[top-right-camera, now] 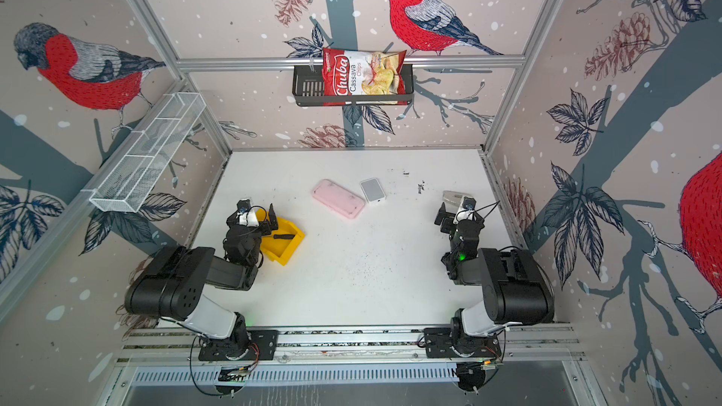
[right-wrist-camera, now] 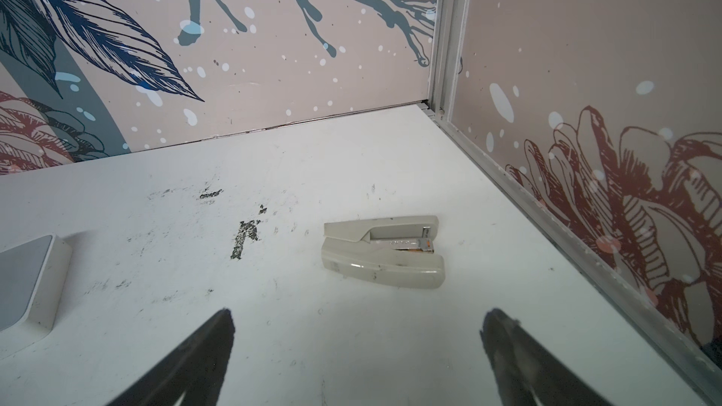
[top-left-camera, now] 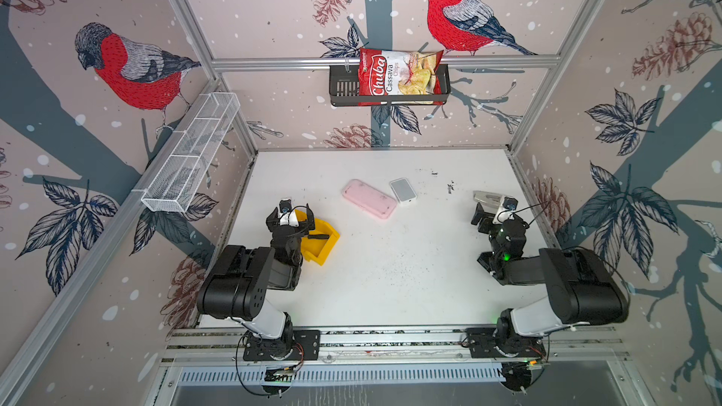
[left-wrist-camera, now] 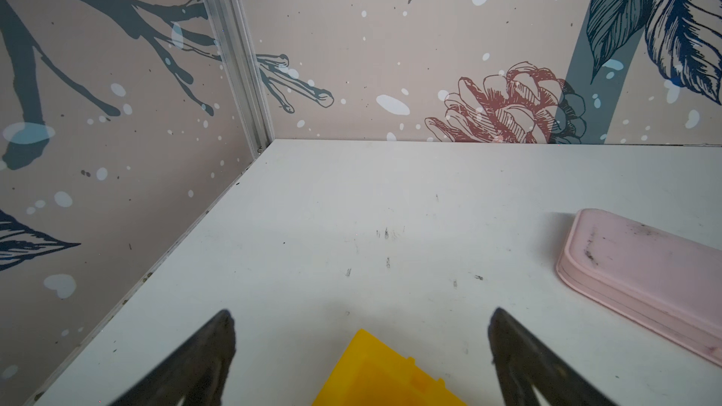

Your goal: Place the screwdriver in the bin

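Since screwdriver [top-left-camera: 318, 236] already lies inside bin [top-left-camera: 317, 258], task looks done. Left claw [left-wrist-camera: 361, 320] spread wide, empty, above the bin; right claw [right-wrist-camera: 357, 318] spread, empty, near stapler [right-wrist-camera: 383, 251]. Risk: a low left-arm retreat could clip the bin wall and tip screwdriver out.
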Available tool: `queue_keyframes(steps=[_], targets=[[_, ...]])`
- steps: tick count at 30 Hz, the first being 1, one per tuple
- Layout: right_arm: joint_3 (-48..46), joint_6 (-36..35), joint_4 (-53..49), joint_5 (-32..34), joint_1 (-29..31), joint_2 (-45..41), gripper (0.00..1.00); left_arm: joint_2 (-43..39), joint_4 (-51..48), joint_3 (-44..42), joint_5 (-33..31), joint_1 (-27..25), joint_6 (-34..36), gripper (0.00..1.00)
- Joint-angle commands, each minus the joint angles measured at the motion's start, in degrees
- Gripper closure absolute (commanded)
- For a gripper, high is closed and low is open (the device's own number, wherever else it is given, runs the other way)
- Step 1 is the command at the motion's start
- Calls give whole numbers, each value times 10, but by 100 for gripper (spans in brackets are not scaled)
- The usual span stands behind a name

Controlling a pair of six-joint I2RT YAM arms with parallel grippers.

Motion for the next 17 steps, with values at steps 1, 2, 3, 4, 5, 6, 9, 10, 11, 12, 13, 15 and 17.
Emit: queue_keyframes(steps=[1, 2, 3, 4, 5, 6, 9, 10, 11, 12, 13, 15, 17], targets=[[2, 9, 21, 0, 1, -1, 0, -1, 8, 2, -1, 1, -1, 0], [2, 9, 21, -1, 1, -1, 0, -1, 7, 2, -2, 1, -1, 0], [2, 9, 21, 0, 1, -2, 0, -1, 8, 2, -2, 1, -1, 0], [2, 9, 21, -1, 1, -1, 0, -1, 8, 2, -2, 1, -1, 0], [2, 9, 21, -1, 1, -2, 0, -1, 7, 2, -2, 1, -1, 0], [2, 9, 21, 0, 1, -1, 0, 0, 7, 4, -2, 1, -1, 0], [2, 9, 21, 0, 1, -2, 0, -1, 1, 5, 1, 1, -2, 0], [2, 9, 21, -1, 1, -1, 0, 0, 1, 6, 2, 2, -3, 0], [2, 9, 21, -1, 1, -2, 0, 1, 0, 7, 2, 2, -2, 0], [2, 9, 21, -1, 1, -1, 0, 1, 1, 7, 2, 2, -2, 0], [2, 9, 21, 0, 1, -1, 0, 0, 1, 7, 2, 2, -2, 0], [2, 9, 20, -1, 1, -2, 0, 0, 2, 5, 2, 1, -2, 0], [2, 9, 21, 0, 1, -1, 0, -2, 7, 3, 0, 1, -1, 0]])
